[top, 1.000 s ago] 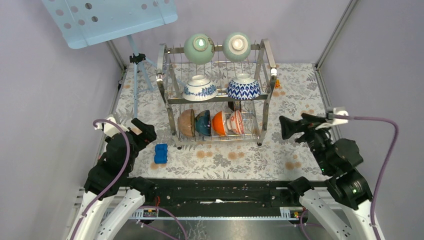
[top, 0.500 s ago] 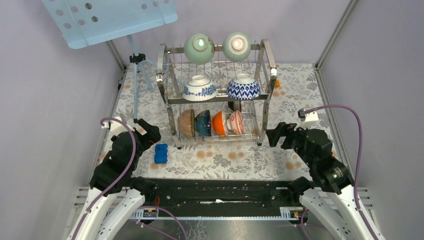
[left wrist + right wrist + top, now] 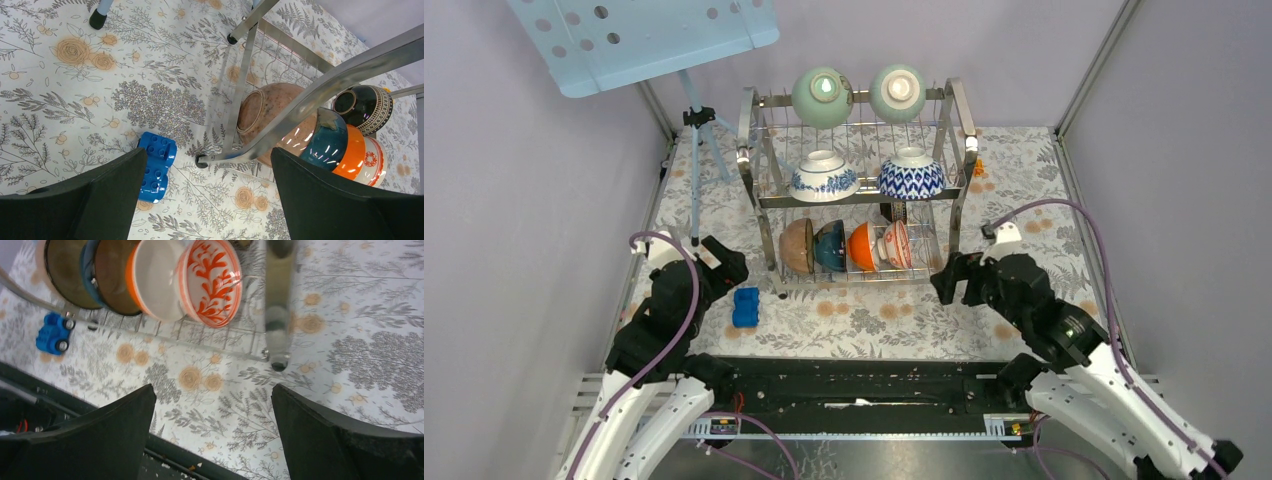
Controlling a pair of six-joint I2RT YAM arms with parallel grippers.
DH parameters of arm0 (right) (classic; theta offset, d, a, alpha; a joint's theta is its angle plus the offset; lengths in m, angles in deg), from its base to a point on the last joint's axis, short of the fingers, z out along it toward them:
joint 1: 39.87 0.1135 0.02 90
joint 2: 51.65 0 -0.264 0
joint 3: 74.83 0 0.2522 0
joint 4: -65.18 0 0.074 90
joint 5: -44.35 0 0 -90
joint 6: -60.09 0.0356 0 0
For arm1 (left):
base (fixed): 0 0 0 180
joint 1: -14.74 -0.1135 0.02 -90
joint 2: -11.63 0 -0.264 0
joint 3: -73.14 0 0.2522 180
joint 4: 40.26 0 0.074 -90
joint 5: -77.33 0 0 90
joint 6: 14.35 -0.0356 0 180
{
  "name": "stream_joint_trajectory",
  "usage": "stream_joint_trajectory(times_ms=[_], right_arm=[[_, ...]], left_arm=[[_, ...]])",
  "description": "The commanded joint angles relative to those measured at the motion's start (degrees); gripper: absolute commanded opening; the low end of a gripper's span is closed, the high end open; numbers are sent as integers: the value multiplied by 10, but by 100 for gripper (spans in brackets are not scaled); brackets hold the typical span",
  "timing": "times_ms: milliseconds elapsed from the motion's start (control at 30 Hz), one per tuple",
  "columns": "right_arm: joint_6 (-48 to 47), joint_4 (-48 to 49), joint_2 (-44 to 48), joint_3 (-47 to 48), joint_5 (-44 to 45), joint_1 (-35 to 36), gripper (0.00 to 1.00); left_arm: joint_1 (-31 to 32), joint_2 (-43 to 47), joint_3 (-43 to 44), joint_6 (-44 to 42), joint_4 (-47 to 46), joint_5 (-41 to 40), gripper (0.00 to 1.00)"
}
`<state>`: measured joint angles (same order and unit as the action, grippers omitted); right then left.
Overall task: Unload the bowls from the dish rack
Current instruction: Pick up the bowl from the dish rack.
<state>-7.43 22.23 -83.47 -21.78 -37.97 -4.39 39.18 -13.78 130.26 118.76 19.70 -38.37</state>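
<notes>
Top external view: the dish rack (image 3: 864, 199) stands at 12 o'clock on the floral table with all eight bowls aboard.
- Upper rail: two pale green bowls (image 3: 822, 97) on edge.
- Middle tier: two blue-and-white bowls (image 3: 824, 176) upside down, side by side.
- Bottom tier: four on edge in a close row, left to right: brown bowl (image 3: 796, 246), dark teal bowl (image 3: 829, 246), orange bowl (image 3: 861, 246), red-patterned bowl (image 3: 894, 244).

The left gripper (image 3: 724, 265) sits at 8 o'clock of the rack. The right gripper (image 3: 949, 280) is at 4 o'clock, near the front right leg. A blue block (image 3: 745, 307) lies at 7 o'clock.

Left wrist view shows clearly a dark banded vessel (image 3: 363, 102) behind the bottom row, mostly hidden from above. The jaws stand wide with nothing between them.

Right wrist view alone shows the insides — a red leaf pattern in the end bowl, plain white in the orange one. The jaws stand wide and empty, apart from the rack.
</notes>
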Motion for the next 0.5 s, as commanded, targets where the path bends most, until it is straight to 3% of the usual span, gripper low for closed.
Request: stream_joint_trajectory(times_ms=[0, 67, 167, 467], right_arm=[[-4, 28, -39, 39, 112, 112, 94], [6, 28, -57, 50, 201, 199, 96], [15, 38, -80, 53, 261, 257, 97], [66, 178, -143, -4, 242, 277, 91]], left_arm=[[-2, -2, -3, -2, -29, 3, 99], [-2, 0, -2, -2, -28, 2, 99], [-2, 1, 0, -1, -25, 1, 99], [-2, 7, -1, -6, -26, 4, 99]])
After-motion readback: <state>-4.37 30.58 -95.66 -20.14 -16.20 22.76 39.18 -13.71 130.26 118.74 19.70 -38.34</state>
